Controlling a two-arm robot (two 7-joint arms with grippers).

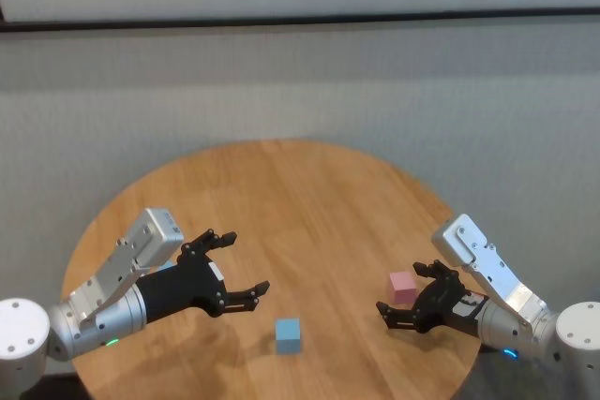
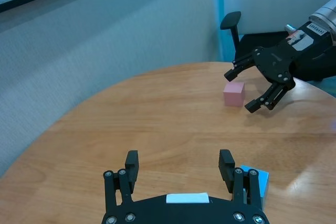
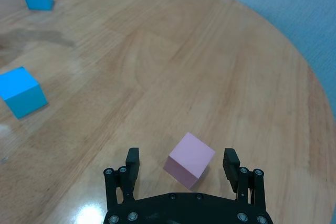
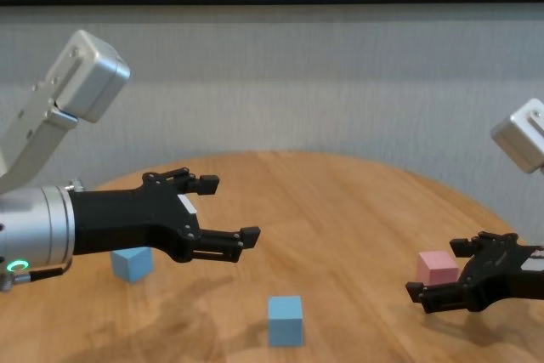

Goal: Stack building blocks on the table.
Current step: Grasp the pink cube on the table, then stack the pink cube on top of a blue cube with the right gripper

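Near table [image 1: 309, 185] right edge: right claw [image 1: 405, 297] open, straddling pink block [image 1: 402, 287].

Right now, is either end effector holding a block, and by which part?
Nothing is held. The right end effector is open around the pink block without touching it; the left end effector is open over the table.

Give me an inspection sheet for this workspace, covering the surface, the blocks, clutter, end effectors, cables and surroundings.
Surface: round wooden table, with visible plank grain.
Job's things: pink block at the right, blue block near the front middle, second blue block at the left; all apart, none stacked.
Clutter: nothing seen.
End effectors: left end effector open, above the table near the left blue block; right end effector open, its jaws either side of the pink block, not closed on it.
Cables: a short black cable at the left arm's wrist.
Surroundings: pale wall with a dark rail behind the table.
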